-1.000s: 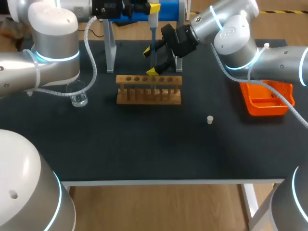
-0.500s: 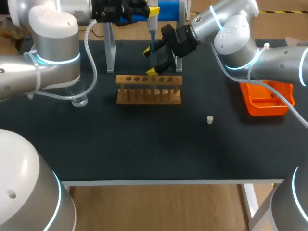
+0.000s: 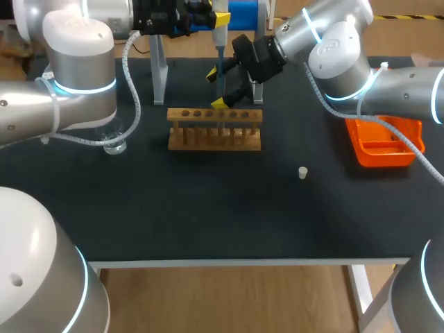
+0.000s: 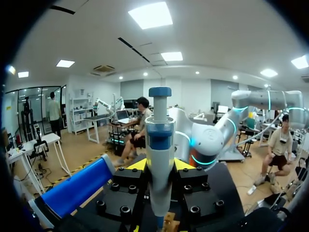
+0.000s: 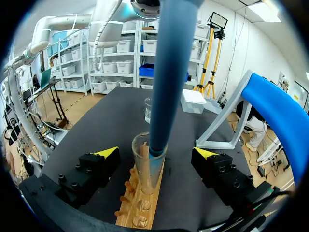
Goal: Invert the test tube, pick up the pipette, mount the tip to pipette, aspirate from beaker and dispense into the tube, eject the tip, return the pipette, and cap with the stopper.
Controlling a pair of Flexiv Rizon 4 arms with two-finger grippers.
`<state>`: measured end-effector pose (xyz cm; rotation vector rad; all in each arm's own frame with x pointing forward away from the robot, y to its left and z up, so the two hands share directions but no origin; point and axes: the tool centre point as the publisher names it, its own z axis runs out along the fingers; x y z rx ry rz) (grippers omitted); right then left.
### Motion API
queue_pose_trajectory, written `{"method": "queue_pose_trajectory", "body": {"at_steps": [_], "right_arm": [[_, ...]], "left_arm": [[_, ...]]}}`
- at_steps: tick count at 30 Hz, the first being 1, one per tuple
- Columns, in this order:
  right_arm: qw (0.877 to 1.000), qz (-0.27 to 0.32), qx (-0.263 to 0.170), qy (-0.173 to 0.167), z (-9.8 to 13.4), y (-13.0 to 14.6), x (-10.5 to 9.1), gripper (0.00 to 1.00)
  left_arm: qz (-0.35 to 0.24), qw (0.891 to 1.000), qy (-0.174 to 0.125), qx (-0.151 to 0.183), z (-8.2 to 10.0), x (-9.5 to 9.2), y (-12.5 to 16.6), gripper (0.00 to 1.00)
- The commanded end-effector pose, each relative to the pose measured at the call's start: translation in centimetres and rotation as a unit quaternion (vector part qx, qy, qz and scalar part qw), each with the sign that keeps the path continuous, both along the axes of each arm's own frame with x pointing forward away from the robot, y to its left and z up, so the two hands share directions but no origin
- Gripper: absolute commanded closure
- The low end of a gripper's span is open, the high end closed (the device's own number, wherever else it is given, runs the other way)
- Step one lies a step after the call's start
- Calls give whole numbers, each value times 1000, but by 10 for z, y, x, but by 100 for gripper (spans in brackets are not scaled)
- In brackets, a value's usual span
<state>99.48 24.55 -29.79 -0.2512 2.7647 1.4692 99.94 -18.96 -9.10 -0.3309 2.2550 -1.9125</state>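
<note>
Left gripper [image 4: 160,165] around vertical, tip-down pipette [image 4: 159,130]

The bench's [image 3: 208,208] front lies open save a small stopper [image 3: 302,173]. Farther back, the wooden rack [image 3: 215,129], pipette [image 3: 219,48] and right end effector [image 3: 217,88] crowd the middle; beaker [image 3: 114,142] left, orange tray [image 3: 383,142] right.

My head camera looks steeply down from above and behind onto the whole table [image 3: 208,222]. The left wrist camera sits right against the pipette [image 4: 159,159], facing level outward. The right wrist camera hangs close over the rack [image 5: 140,203], facing the tabletop's left edge. All three share the pipette.
</note>
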Motion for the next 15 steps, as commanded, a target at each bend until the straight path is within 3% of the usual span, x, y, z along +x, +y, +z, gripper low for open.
{"method": "queue_pose_trajectory", "body": {"at_steps": [1,15], "right_arm": [[1000,0,-1,0,1,-1,0,0],[1000,0,-1,0,1,-1,0,0]], "left_arm": [[3,1000,-2,-1,1,-1,-1,100],[3,1000,0,0,2,-1,-1,100]]}}
